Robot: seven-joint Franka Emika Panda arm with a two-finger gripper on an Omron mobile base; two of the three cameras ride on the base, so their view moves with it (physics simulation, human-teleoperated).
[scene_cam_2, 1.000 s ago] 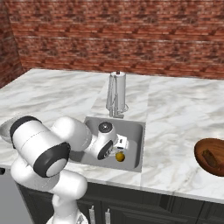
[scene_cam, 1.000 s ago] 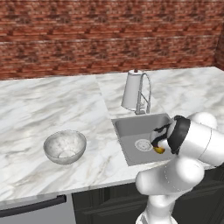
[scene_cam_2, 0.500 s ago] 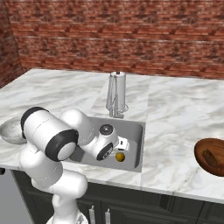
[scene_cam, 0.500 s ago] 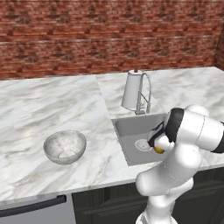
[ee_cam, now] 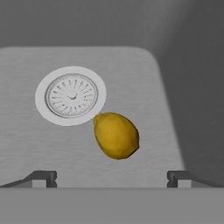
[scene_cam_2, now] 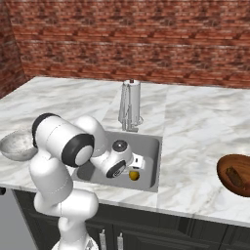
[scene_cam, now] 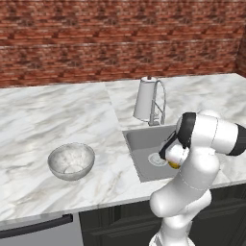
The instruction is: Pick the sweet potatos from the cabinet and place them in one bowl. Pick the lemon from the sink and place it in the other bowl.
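Sink [scene_cam_2: 151, 146]: lemon [ee_cam: 116, 135] on the floor beside the drain [ee_cam: 71, 96], not yet picked. Wooden bowl [scene_cam_2: 235, 174] looks loaded with sweet potato; grey bowl [scene_cam: 71, 161] empty. Gripper [ee_cam: 112, 177] above the lemon, fingers wide apart, holding nothing.

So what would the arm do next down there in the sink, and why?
Probably lower the hand straight onto the lemon and close on it. The lemon lies loose on the floor of the sink, just beside the white drain, and the open fingertips sit wide on either side, not touching it.
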